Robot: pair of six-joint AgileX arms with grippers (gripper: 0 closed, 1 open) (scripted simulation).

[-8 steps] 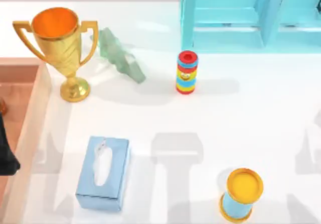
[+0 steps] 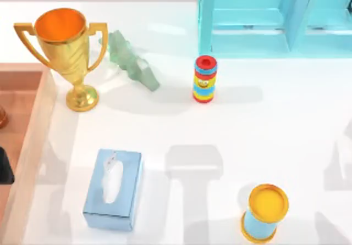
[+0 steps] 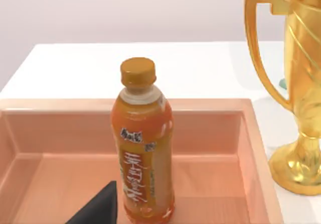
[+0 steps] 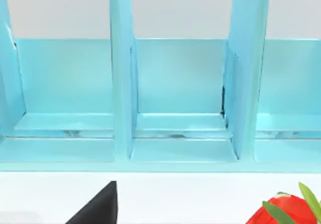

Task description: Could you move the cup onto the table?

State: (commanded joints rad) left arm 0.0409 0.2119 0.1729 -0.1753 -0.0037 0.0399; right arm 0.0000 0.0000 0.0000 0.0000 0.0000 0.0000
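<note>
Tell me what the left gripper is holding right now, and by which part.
Nothing, as far as can be seen. The left gripper is over the tray, near the orange bottle.

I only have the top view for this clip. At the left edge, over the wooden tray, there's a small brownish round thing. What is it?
Observer: It's the cap of an orange drink bottle. The left wrist view shows the bottle standing upright inside the tray, with the left gripper close by.
Reviewer: And the turquoise shelf, anything in its compartments?
Observer: The right wrist view faces three compartments of the shelf and I see nothing in them.
Reviewer: Anything near it that I'm missing?
Observer: Yes, a red rounded thing with green leaves lies on the table in front of the shelf. I cannot tell what it is.
</note>
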